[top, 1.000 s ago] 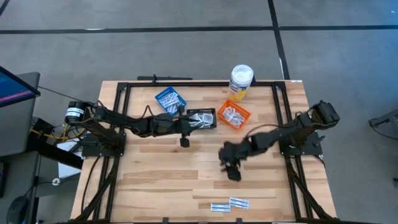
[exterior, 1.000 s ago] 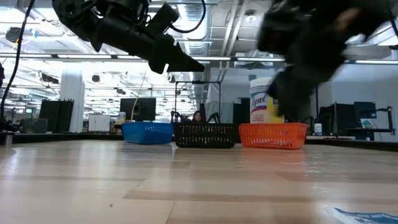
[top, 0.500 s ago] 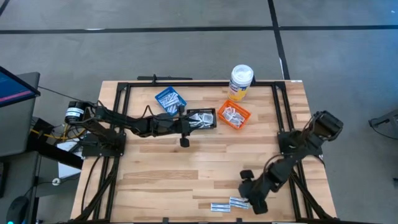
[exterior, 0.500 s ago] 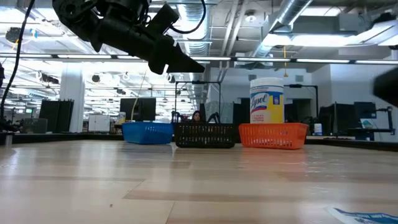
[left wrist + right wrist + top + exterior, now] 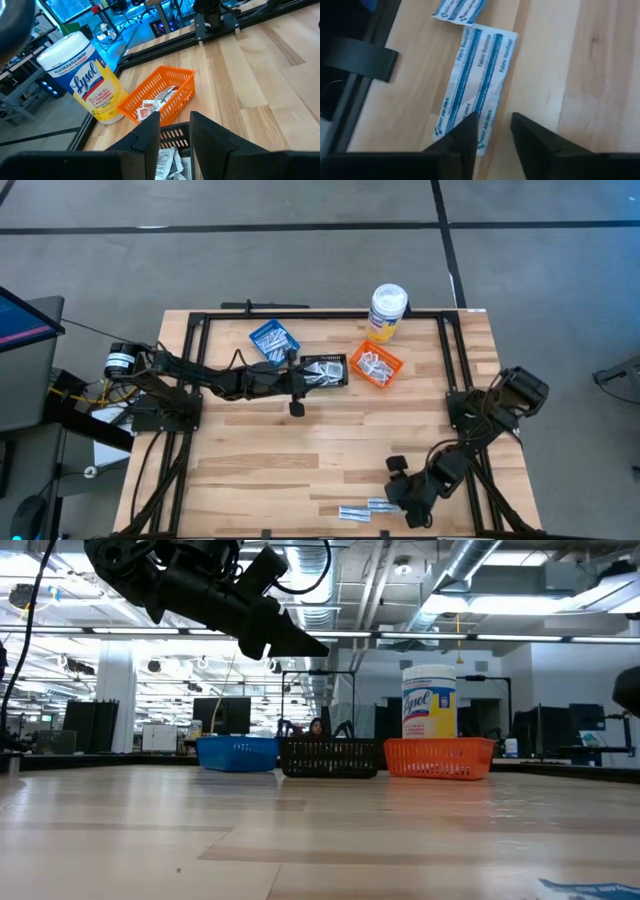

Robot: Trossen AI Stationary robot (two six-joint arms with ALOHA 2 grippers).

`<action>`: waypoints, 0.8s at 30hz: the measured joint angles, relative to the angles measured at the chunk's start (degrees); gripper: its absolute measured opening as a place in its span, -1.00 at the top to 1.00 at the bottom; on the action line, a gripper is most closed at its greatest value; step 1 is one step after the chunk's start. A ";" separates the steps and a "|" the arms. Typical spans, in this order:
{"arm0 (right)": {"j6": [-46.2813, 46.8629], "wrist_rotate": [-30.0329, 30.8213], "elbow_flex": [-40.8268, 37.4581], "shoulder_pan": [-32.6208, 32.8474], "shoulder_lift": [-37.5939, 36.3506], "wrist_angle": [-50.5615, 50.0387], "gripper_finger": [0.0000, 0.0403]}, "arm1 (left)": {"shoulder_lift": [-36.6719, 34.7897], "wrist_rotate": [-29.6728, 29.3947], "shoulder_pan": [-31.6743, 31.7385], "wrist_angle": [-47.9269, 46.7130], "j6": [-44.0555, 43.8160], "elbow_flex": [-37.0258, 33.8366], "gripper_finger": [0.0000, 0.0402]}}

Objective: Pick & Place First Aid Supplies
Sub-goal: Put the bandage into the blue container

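Note:
Two flat white bandage packets with blue print lie on the wood near the table's front edge, one (image 5: pixel 381 504) (image 5: pixel 476 82) close to my right gripper and one (image 5: pixel 352 512) (image 5: pixel 460 10) just beyond it. My right gripper (image 5: pixel 396 502) (image 5: pixel 495 135) slants down over the nearer packet's end. It is part open and closing, with part of the packet's end and bare wood between its fingers. My left gripper (image 5: pixel 297 408) (image 5: pixel 175 131) hovers part open above the black basket (image 5: pixel 325 370), level and well above the table (image 5: pixel 290 640). More packets lie in the blue (image 5: pixel 273 338), black and orange (image 5: pixel 375 365) baskets. My right gripper has one fingertip (image 5: pixel 470 131) over the near end of the closer packet (image 5: pixel 451 122), coming from the table's right and slanting down. The finger hides that spot, so I cannot tell whether it touches. The packet lies flat on the table.
A tall white bottle with a yellow label (image 5: pixel 387 310) (image 5: pixel 85 75) stands behind the orange basket at the far edge. Black frame rails (image 5: pixel 455 380) run along the table's sides. Bare wood (image 5: pixel 300 460) spreads between the baskets and the front edge.
My right gripper has swung from the table's middle toward the near edge and the right, and has come down beside the two packets. It has also rolled a little. The packets have stayed where they lay.

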 joint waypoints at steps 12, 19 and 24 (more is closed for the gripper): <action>-3.84 5.23 0.26 -1.22 -0.14 0.61 0.95 | 0.00 0.02 0.00 0.00 0.00 0.00 0.46; -5.17 6.64 -0.21 -6.55 -5.48 -2.58 0.98 | 0.02 0.02 0.00 0.14 0.00 0.00 0.46; -12.56 16.76 0.10 -10.64 -12.23 -5.93 0.99 | 0.04 0.07 -0.26 0.24 -0.80 0.00 0.46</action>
